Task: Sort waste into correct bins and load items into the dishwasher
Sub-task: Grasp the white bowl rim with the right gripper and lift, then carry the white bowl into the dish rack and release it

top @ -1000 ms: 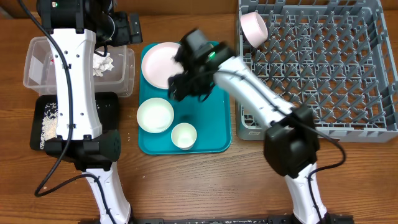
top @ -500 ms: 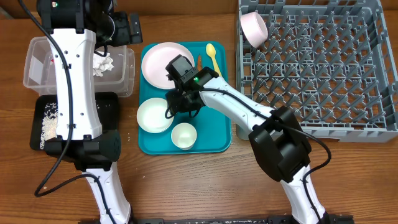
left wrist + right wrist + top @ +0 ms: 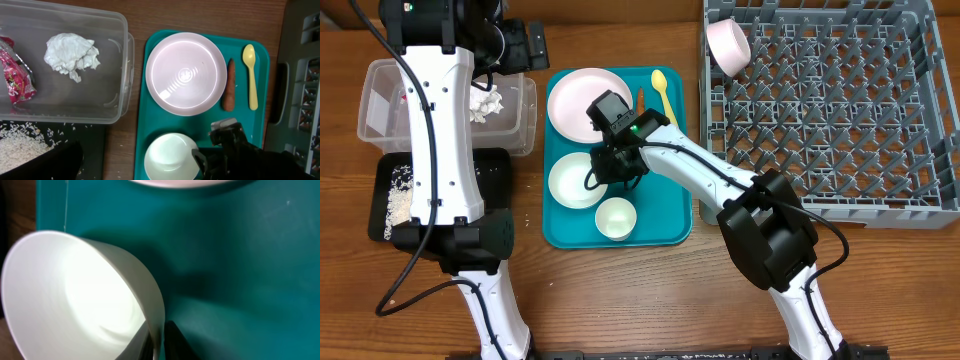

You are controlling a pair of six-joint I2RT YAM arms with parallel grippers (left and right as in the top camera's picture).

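A brown wooden table point(image 3: 620, 290) bears everything; nothing of the room shows beyond it. From overhead, the teal tray point(image 3: 670, 225) lies mid-table, with the grey dish rack point(image 3: 820, 110) at its 3 o'clock and the clear tub point(image 3: 380, 110) and black tray point(image 3: 490, 170) at its 9 o'clock.

On the teal tray the plate point(image 3: 582, 100) sits at 11 o'clock, the yellow spoon point(image 3: 661, 90) at 1 o'clock and the small cup point(image 3: 615, 218) at 6 o'clock. At 8 o'clock the right gripper point(image 3: 159, 342) is pinched onto the rim of the white bowl point(image 3: 570, 180). The left gripper point(image 3: 528, 45) stands spread and empty over the tub's far edge.

The napkin point(image 3: 71, 54) and red wrapper point(image 3: 17, 80) lie in the tub, and rice point(image 3: 398, 195) lies in the black tray. A pale pink bowl point(image 3: 728, 45) leans in the rack's 11 o'clock corner.

Overhead, the left arm hides much of the tub and black tray. The carrot piece point(image 3: 228, 85), between plate and spoon, is plain only from the left wrist. The rack's far side is cut off.
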